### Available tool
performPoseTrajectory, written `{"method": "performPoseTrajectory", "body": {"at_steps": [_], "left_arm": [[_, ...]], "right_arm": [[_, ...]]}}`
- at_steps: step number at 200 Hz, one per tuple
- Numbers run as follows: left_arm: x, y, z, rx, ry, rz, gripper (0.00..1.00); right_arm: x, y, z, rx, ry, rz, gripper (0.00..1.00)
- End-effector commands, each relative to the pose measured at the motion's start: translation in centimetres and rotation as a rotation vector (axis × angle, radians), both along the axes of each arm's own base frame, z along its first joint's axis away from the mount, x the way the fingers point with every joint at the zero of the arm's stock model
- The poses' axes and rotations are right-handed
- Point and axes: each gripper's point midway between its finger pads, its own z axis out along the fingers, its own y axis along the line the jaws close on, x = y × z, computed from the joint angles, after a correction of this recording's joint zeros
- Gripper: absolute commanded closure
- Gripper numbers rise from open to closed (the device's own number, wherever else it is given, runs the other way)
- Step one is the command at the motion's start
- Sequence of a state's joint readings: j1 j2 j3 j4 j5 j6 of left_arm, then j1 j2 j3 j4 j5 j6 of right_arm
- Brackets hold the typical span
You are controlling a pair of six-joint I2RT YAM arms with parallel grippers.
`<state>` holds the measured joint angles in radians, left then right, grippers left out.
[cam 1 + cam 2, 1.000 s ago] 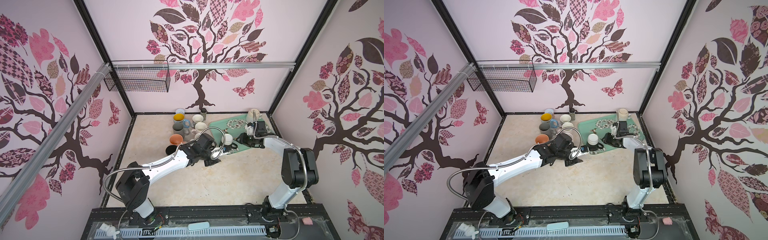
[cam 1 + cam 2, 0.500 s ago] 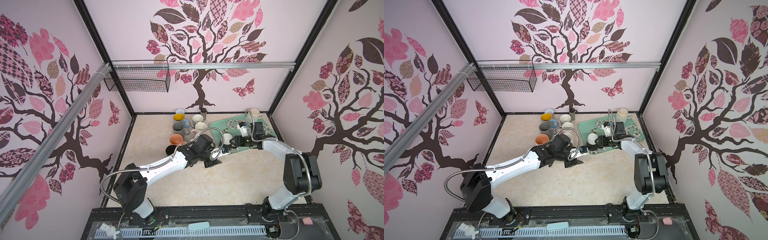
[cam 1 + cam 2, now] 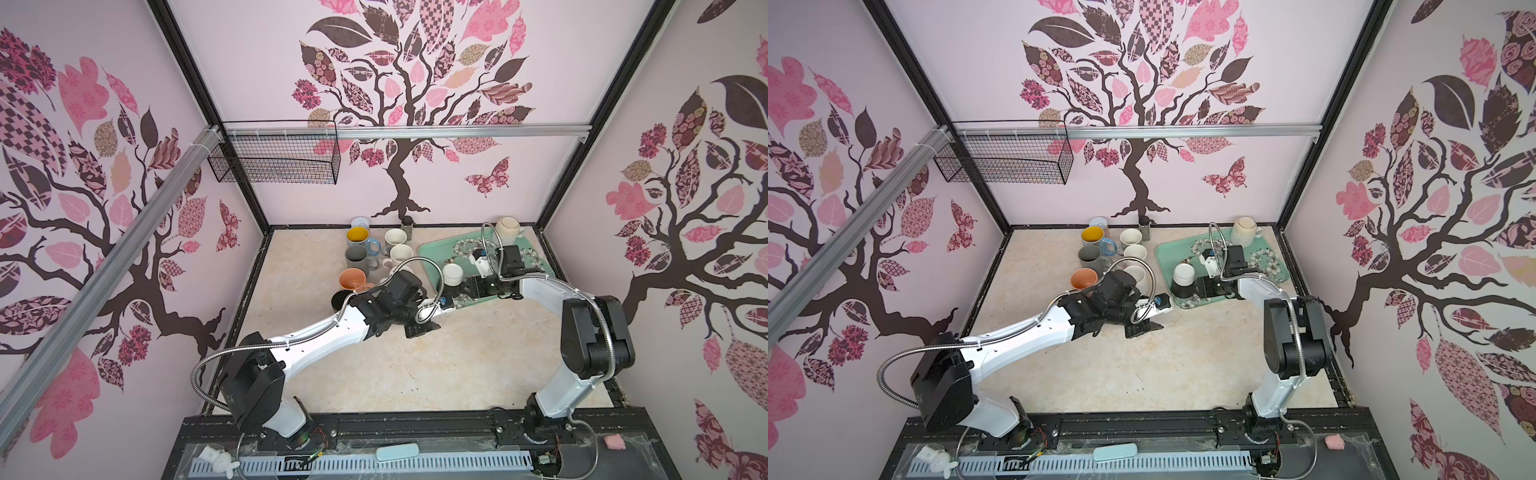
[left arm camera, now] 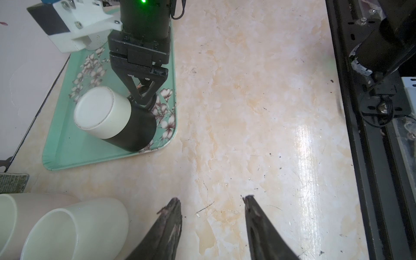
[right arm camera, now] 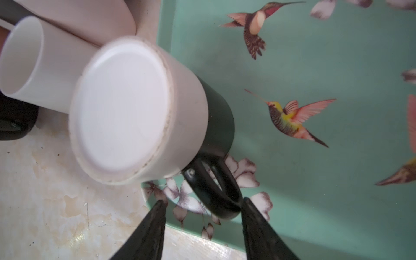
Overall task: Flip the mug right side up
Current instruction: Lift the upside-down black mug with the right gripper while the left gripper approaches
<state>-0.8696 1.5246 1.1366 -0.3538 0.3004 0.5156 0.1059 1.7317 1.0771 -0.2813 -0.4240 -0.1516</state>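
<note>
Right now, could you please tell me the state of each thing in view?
Mug: upside down on tray.
Right pincer: open, astride the handle.
Left pincer: open, empty, over table.
Orange mug: upright.

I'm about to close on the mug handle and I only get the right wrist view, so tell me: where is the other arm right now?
Observer: The left gripper hangs over the bare marble-look table, its jaws open and empty.
Operator: Is it touching the upside-down black ceramic mug with a white base?
Observer: No. In both top views it sits off the near left corner of the teal floral tray, apart from the mug.
Operator: Anything else by the tray that I can't see?
Observer: A rounded cream mug stands at its far edge.
</note>
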Motion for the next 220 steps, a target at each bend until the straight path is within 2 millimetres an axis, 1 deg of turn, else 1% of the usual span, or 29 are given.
{"method": "performPoseTrajectory", "body": {"at_steps": [1, 22, 58, 78, 94, 107, 120, 147, 171, 196, 220], "left_arm": [[-0.6, 0.2, -0.6, 0.005, 0.018, -0.006, 0.52], [-0.5, 0.3, -0.6, 0.009, 0.013, -0.001, 0.52], [-0.2, 0.5, -1.0, 0.022, 0.003, 0.010, 0.52], [0.0, 0.4, -1.1, 0.025, 0.004, 0.013, 0.52], [0.1, 0.3, -1.3, 0.030, 0.007, 0.013, 0.52], [0.1, 0.2, -1.4, 0.033, 0.009, 0.011, 0.52], [0.1, 0.2, -1.6, 0.038, 0.012, 0.012, 0.52], [0.1, 0.2, -1.6, 0.040, 0.010, 0.012, 0.52], [0.2, 0.1, -1.6, 0.038, 0.010, 0.011, 0.52], [0.1, 0.1, -1.8, 0.043, 0.017, 0.012, 0.52], [0.1, 0.3, -1.8, 0.045, 0.017, 0.012, 0.52]], "right_arm": [[0.5, 2.1, -0.5, -0.031, 0.002, 0.094, 0.49], [0.9, 2.7, -1.2, -0.061, 0.008, 0.105, 0.59], [1.5, 3.2, -1.5, -0.125, 0.004, 0.102, 0.70], [1.8, 3.1, -1.7, -0.153, 0.003, 0.089, 0.77], [2.0, 3.0, -1.8, -0.177, 0.006, 0.076, 0.78], [2.2, 2.7, -1.8, -0.196, 0.012, 0.054, 0.72], [2.3, 2.5, -1.7, -0.203, 0.019, 0.035, 0.70], [2.4, 2.3, -0.8, -0.190, 0.011, -0.024, 0.70], [2.3, 2.9, 0.4, -0.152, -0.028, -0.063, 0.70], [2.6, 3.2, 1.1, -0.142, -0.047, -0.073, 0.73], [2.6, 3.1, 0.7, -0.156, -0.033, -0.074, 0.79]]}}
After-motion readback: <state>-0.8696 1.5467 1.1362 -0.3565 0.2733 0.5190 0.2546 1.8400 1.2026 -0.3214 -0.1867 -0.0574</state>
